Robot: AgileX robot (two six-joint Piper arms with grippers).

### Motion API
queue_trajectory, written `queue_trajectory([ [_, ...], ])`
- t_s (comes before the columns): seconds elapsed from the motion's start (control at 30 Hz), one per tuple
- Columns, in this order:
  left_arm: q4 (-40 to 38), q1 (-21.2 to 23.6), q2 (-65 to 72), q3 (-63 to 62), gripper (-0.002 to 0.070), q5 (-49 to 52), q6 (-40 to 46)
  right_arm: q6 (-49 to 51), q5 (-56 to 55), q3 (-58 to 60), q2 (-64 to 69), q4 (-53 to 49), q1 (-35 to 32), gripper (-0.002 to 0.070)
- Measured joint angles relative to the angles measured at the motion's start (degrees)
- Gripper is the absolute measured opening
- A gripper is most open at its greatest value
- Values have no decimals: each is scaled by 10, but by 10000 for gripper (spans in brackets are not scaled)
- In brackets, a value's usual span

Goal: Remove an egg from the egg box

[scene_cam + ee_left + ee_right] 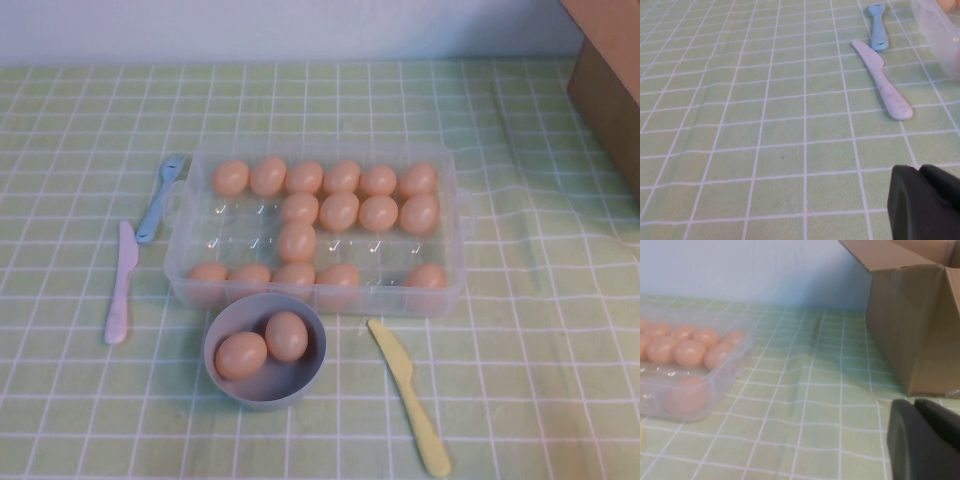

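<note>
The clear plastic egg box stands mid-table and holds several peach-orange eggs, mostly in its far and right cups. Its corner shows in the left wrist view, and its wall, with eggs behind it, shows in the right wrist view. Neither gripper appears in the high view. My left gripper is shut and empty, low over bare cloth to the left of the box. My right gripper is shut and empty, over the cloth to the right of the box.
A grey-blue bowl with two eggs sits in front of the box. A pink knife and a blue utensil lie left of the box. A yellow knife lies front right. A cardboard box stands far right.
</note>
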Motion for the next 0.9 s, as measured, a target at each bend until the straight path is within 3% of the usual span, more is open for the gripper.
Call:
queue_trajectory([
  [0.5,0,0,0,0,-5,0,0,-27,125,3,0,36,0,-17],
  [0.9,0,0,0,0,-5,0,0,-27,133,3,0,39,0,-17],
])
